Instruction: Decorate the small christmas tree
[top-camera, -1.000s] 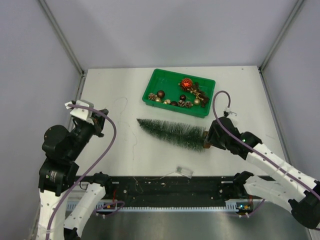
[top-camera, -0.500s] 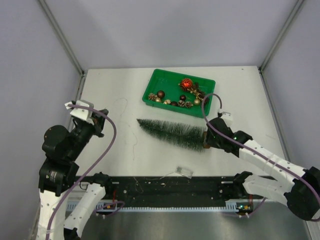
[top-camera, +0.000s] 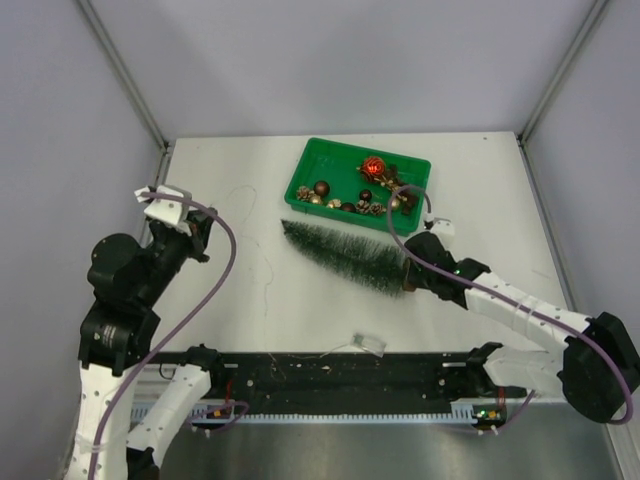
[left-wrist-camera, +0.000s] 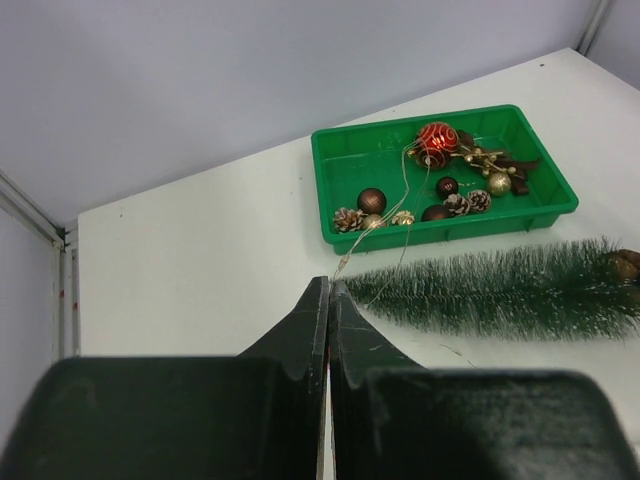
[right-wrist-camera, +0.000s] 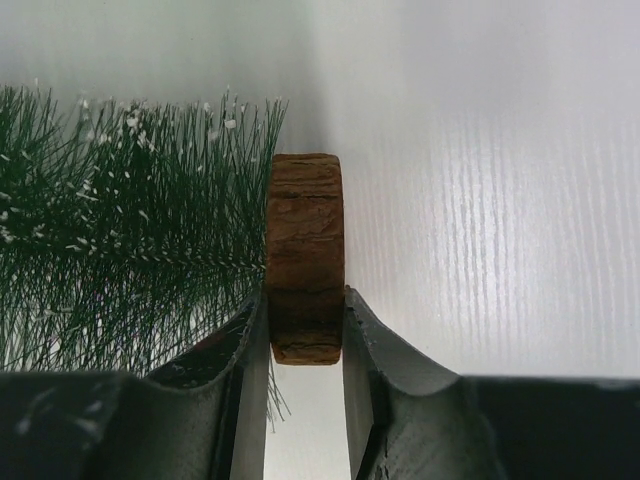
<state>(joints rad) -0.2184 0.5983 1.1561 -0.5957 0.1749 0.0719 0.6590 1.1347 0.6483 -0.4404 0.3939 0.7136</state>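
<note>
The small christmas tree (top-camera: 345, 256) lies on its side on the white table, just in front of the green tray (top-camera: 300, 178). Its tip points left and its wooden disc base (right-wrist-camera: 305, 250) points right. My right gripper (top-camera: 410, 278) is shut on that disc, one finger flat against each face, as the right wrist view shows (right-wrist-camera: 305, 300). The frosted bristles (right-wrist-camera: 120, 230) spread to the left of the fingers. My left gripper (top-camera: 197, 237) hovers at the left of the table, shut on a thin light wire. The tree (left-wrist-camera: 500, 290) lies ahead of it to the right.
The green tray (left-wrist-camera: 322, 200) holds a red ball (left-wrist-camera: 437, 137), brown and gold balls, pine cones and a gold sprig. The thin light wire (left-wrist-camera: 385, 230) runs from my left gripper over the table left of the tree. More wire (top-camera: 265, 280) and a small clear box (top-camera: 370, 343) lie near the front edge.
My right gripper has moved in and shut on the tree's wooden base. The tree has swung, its tip now nearer the tray. The left arm has shifted slightly.
</note>
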